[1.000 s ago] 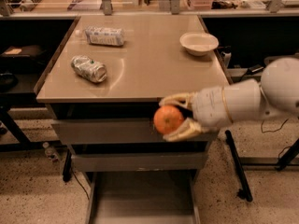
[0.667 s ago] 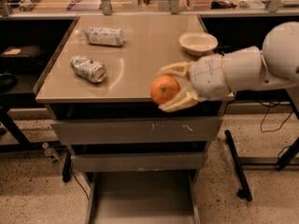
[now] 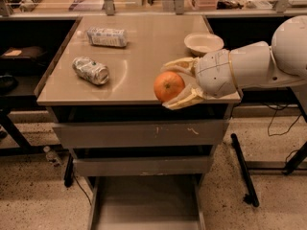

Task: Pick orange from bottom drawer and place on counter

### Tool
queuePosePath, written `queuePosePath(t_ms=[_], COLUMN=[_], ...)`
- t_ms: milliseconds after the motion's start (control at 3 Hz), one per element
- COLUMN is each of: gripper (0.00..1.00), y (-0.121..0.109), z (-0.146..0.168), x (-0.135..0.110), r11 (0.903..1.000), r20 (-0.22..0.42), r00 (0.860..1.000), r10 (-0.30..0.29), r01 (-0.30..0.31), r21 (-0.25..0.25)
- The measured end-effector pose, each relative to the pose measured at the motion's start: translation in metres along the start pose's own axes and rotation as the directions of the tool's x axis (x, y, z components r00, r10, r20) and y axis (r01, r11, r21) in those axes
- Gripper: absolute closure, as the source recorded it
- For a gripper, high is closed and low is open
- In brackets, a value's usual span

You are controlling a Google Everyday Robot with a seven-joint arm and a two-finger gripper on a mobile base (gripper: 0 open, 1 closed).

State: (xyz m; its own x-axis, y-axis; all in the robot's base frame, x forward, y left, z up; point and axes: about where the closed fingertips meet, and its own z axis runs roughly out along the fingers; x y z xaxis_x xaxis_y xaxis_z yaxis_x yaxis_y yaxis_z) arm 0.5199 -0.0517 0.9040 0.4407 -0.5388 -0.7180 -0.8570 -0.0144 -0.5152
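— While the bottom drawer (image 3: 144,205) lies pulled out at the foot of the cabinet, its grey floor showing no fruit, where is the orange?

— Above it, clamped in the gripper (image 3: 171,86). Two pale fingers (image 3: 181,64) are closed around the orange (image 3: 169,86), one over and one under, right at the front lip of the surface (image 3: 144,47).

— So the placing isn't done. What could spoil it?

— Position, chiefly. The orange appears to hang at the very edge, not over the middle of the surface. Let go here, it would likely tip forward past the two upper drawers (image 3: 144,134) and drop into the bottom drawer or onto the floor.

— And if it is carried further in?

— It is round and the top is glossy, so released from any height it may roll. To the left, the crushed can (image 3: 91,70) lies well apart and is no obstacle. The white bowl (image 3: 203,43) is the worry: it sits just beyond the wrist, near enough that a careless swing of the arm could nudge it. The wrapped packet (image 3: 107,37) at the back is out of the way.
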Motion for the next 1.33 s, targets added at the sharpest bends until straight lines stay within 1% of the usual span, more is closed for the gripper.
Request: queuePosePath(t_ms=[333,667,1000,1333], gripper=[1.00,1.00,1.00,1.00], y=[-0.011,-0.062,-0.129,-0.173], z=[0.006,0.022,0.050,0.080], x=[0.004,0.024,0.044,0.058], r11=[0.9998,0.9954,0.9848,0.9756], r20=[0.004,-0.007,-0.021,-0.040], r00=[1.000,0.998,0.991,0.980], r10=[0.010,0.056,0.134,0.197], r01=[-0.010,-0.055,-0.131,-0.191], r21=[0.017,0.078,0.114,0.108])
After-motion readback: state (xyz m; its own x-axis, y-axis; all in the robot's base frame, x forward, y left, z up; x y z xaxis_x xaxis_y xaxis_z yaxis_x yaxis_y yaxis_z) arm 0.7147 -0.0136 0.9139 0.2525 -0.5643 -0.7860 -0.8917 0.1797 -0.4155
